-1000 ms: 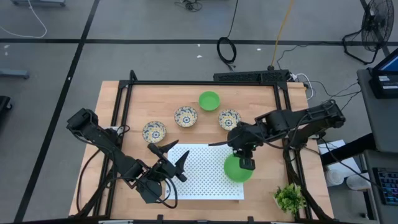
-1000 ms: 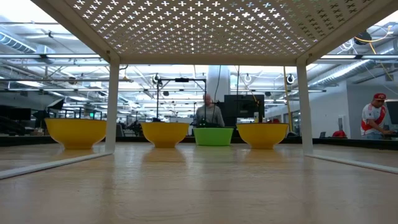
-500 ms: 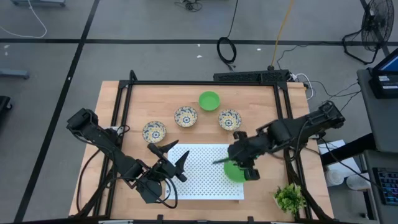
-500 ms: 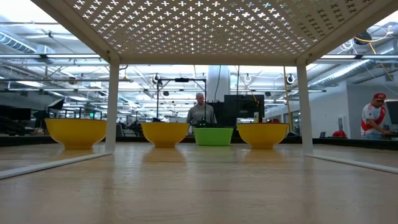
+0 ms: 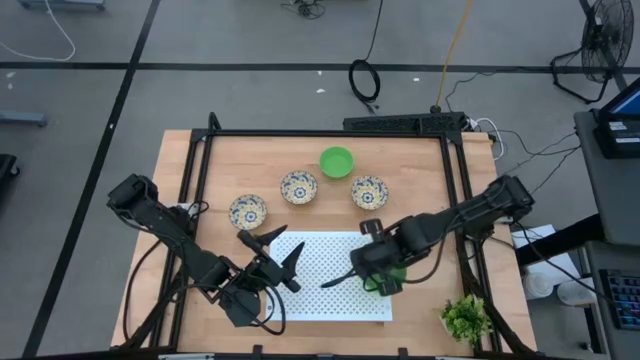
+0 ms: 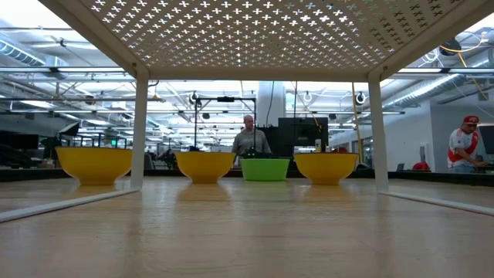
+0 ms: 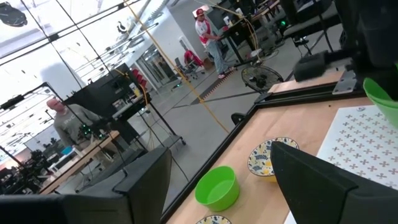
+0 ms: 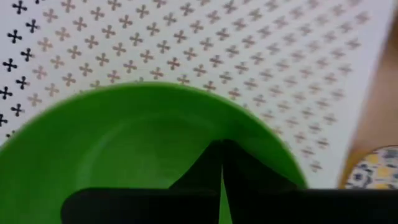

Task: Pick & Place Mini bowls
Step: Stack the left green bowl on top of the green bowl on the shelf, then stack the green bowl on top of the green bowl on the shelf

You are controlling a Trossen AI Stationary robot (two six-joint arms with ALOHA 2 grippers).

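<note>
One green mini bowl (image 8: 143, 143) sits on the white perforated stand (image 5: 320, 265), mostly hidden under my right gripper (image 5: 372, 272) in the high view. That gripper is shut, its fingertips (image 8: 211, 158) over the bowl's hollow. A second green bowl (image 5: 337, 161) and three patterned bowls (image 5: 298, 186) (image 5: 248, 210) (image 5: 368, 191) rest on their bases on the wooden table, farther back. My left gripper (image 5: 277, 256) hovers open over the stand's left part, with nothing between its fingers. My right gripper comes slanting down from the table's right side, and its shut fingertips stand within the green bowl's hollow (image 8: 186, 137). A thin green strip shows between them. I cannot tell whether they touch the bowl. The bowl stays on the stand.
The stand stands on thin legs (image 6: 140, 131) (image 6: 377, 131) above the table. A small leafy plant (image 5: 465, 318) is at the near right corner. A black frame (image 5: 330, 133) borders the table. People show in the room behind (image 6: 251, 143).
My right gripper has moved down and toward the table's near left, onto the green bowl on the stand, and has shut. The bowl has kept its place.
</note>
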